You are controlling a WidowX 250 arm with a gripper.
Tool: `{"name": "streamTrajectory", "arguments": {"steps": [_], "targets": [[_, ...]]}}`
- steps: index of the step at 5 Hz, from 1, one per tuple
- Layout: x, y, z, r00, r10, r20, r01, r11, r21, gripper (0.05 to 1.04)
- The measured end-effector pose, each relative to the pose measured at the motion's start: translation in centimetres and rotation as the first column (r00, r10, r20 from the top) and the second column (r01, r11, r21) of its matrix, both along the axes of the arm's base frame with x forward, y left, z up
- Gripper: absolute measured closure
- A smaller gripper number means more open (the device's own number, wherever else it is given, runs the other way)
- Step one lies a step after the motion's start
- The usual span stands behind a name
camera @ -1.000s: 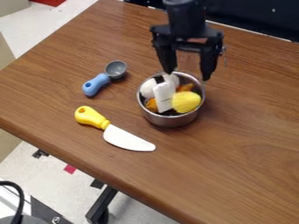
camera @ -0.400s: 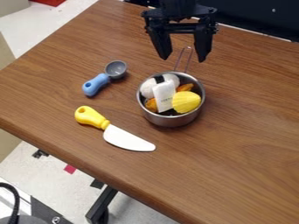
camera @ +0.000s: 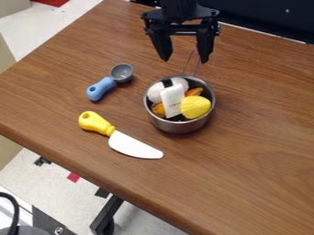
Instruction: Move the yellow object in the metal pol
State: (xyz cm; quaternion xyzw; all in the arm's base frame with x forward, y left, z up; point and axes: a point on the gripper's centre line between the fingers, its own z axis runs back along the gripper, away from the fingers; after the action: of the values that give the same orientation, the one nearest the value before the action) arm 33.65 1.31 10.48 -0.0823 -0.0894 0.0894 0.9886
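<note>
At the top of the camera view the black gripper [camera: 184,59] hangs open with nothing between its fingertips, behind the metal pot and over its wire handle [camera: 189,63]. The round metal pot [camera: 178,127] stands upright near the middle of the table. Inside it, at the right side, lies the yellow object [camera: 195,107], a ridged rounded piece. Beside it in the pot are a white box-like piece [camera: 172,100], a white rounded piece with a black band [camera: 155,92] and orange pieces [camera: 194,92].
A toy knife [camera: 135,147] with a yellow handle lies at the pot's front left. Left of the pot is a blue-handled grey scoop [camera: 121,72]. The brown table [camera: 257,137] has its front edge running diagonally from left to bottom.
The gripper has moved up and back from above the pot's rear rim, then slightly left. The pot and its contents look unmoved, with more of the wire handle showing.
</note>
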Motion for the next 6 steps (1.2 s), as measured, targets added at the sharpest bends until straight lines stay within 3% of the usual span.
{"name": "streamTrajectory", "arguments": {"steps": [2, 4, 5, 6], "targets": [[0.7, -1.9, 0.5, 0.996, -0.085, 0.031, 0.085, 0.996, 0.025, 0.085], [1.2, -4.3, -0.1, 0.994, -0.108, -0.012, 0.108, 0.994, 0.021, 0.085], [0.1, -6.3, -1.6, 0.987, -0.157, -0.021, 0.157, 0.987, 0.014, 0.085], [-0.6, -8.2, -1.8, 0.980, -0.200, -0.012, 0.200, 0.980, 0.019, 0.085]]}}
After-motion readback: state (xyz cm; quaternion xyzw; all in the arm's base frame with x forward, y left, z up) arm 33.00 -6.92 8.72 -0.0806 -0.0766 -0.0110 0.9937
